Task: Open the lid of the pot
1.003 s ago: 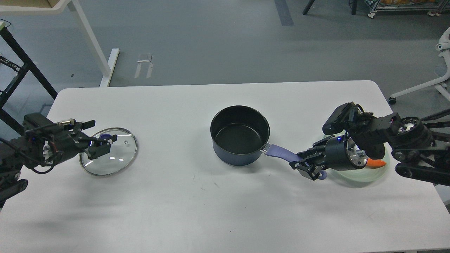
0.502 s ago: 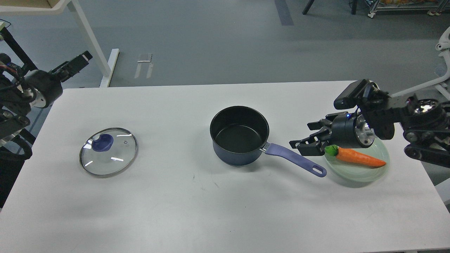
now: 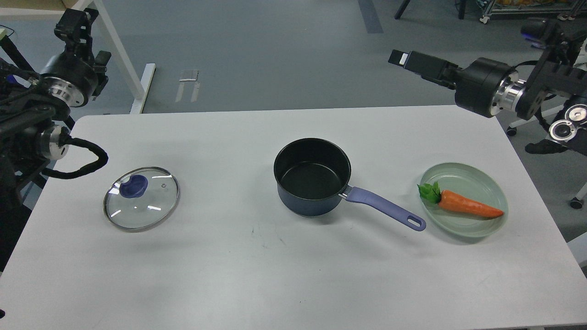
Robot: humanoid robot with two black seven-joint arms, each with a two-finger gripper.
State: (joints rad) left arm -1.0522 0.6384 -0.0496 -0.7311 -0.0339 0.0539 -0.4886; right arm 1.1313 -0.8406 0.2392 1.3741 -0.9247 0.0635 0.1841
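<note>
The dark-blue pot [image 3: 312, 183] stands uncovered at the table's middle, its black inside showing and its purple handle [image 3: 385, 211] pointing right and toward me. The glass lid [image 3: 141, 198] lies flat on the table at the left, purple knob [image 3: 134, 185] up. My left gripper [image 3: 76, 23] is raised high at the far left, well above and behind the lid, holding nothing. My right gripper [image 3: 404, 58] is raised high at the back right, pointing left, far from the handle and empty. Both grippers look dark and their fingers cannot be told apart.
A pale green plate [image 3: 486, 229] with an orange carrot [image 3: 467, 207] sits right of the handle's end. The white table [image 3: 293, 275] ends close behind the pot. A white desk leg [image 3: 120, 55] stands on the floor behind the left side.
Both arms have lifted up and away from the table. The left gripper left the lid lying on the table; the right gripper left the pot handle and rose clear of the plate.
</note>
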